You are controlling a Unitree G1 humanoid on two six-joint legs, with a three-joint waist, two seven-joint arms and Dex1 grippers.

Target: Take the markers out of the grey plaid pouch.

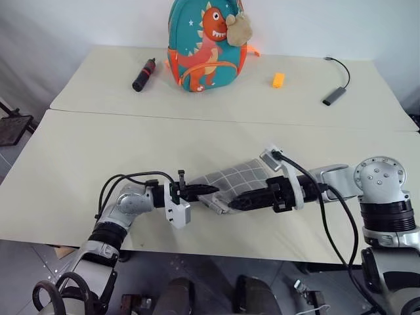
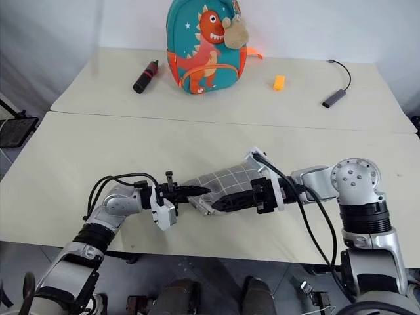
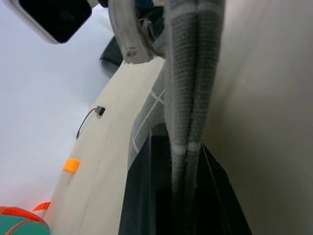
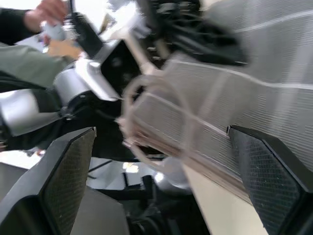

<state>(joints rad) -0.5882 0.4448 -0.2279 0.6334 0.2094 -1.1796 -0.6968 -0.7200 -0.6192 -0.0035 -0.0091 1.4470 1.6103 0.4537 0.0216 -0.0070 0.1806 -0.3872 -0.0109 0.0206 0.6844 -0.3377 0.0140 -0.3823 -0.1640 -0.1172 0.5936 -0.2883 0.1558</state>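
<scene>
1. Two grippers meet at the grey plaid pouch, which lies near the table's near edge, in the middle.
2. The left gripper has its jaws clamped on the pouch's left end; it should hold firmly.
3. The right gripper has its jaws wide apart at the pouch's opening; it should enter slowly.
4. No markers are visible yet; probably they are inside.

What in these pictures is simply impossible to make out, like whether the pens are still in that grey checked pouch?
- Markers: none visible; the grey plaid pouch fabric hides its inside in the head views.
- Pouch mouth: covered by the left gripper, shut on its edge, and the open right gripper.
- Pouch far end: cut off in the right wrist view.
- Cable adapter: too small to identify.
</scene>
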